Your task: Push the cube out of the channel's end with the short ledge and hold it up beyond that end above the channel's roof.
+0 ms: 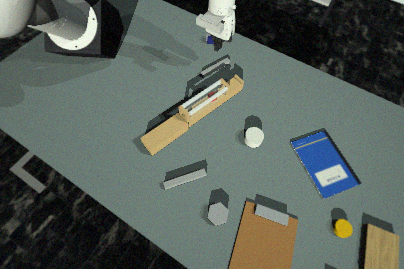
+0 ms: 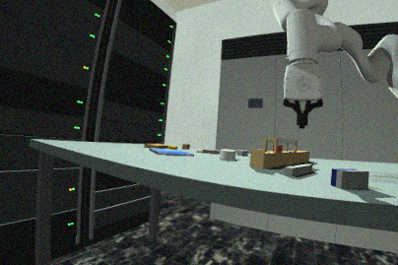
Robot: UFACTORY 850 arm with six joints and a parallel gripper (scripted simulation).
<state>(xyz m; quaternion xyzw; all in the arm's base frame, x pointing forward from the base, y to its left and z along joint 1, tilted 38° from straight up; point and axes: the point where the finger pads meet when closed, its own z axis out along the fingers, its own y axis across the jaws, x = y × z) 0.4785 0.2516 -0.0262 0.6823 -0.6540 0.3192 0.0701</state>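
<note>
A tan wooden channel [image 1: 165, 135] [image 2: 261, 160] with a clear roof lies slantwise in the middle of the table. A small red cube [image 1: 212, 94] [image 2: 280, 149] sits inside it under the roof. My gripper [image 1: 218, 44] [image 2: 301, 124] is shut and empty. It points down and hangs well above the table, beyond the channel's far end. A short grey bar [image 1: 215, 66] [image 2: 298, 168] lies on the table next to that end.
A blue and grey block [image 1: 209, 40] [image 2: 349, 178] lies to one side of the gripper. A black box with a white cone [image 1: 82, 22] stands at the back left. A white cylinder [image 1: 254, 137], blue book [image 1: 325, 162], grey bar [image 1: 185, 177], hexagonal prism [image 1: 218, 213], clipboard [image 1: 262, 245] and yellow disc [image 1: 343, 228] lie nearer the front.
</note>
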